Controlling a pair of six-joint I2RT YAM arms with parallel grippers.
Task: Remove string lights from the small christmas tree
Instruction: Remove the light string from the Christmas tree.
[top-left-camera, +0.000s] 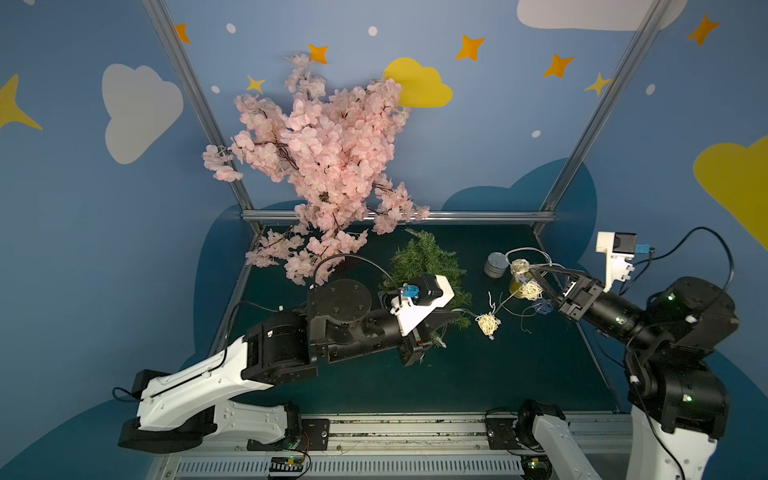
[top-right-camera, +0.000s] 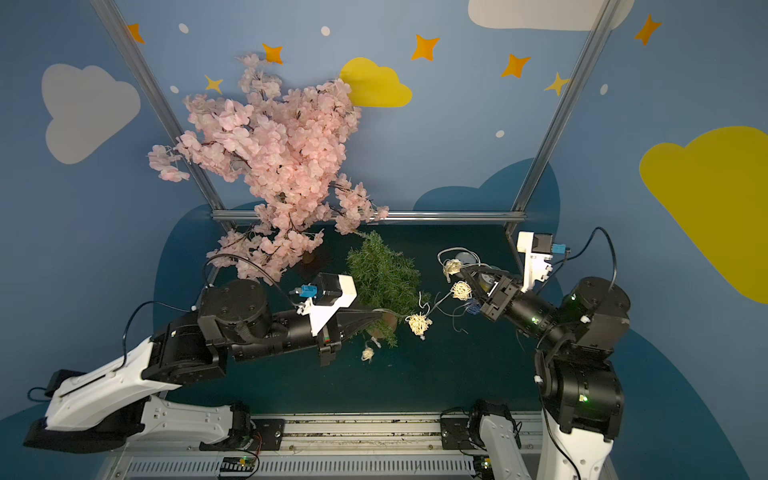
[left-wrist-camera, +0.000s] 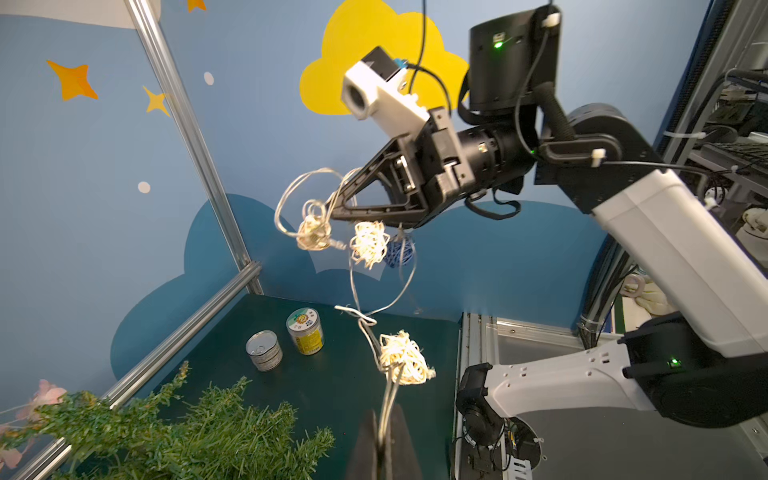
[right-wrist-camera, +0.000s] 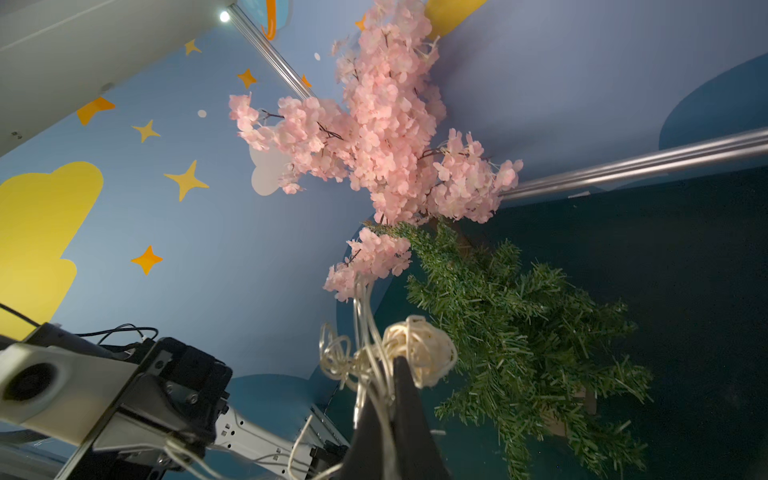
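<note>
Pinched string lights (left-wrist-camera: 405, 361) link left tool (left-wrist-camera: 384, 419), right tool (left-wrist-camera: 334, 216).

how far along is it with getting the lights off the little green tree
Done: most of the string lights hang off the small christmas tree, to its side. In hand: right gripper shut on a raised bundle, left gripper shut on the wire near the pot. Left: one cream ball by the lower branches, possibly still snagged.
</note>
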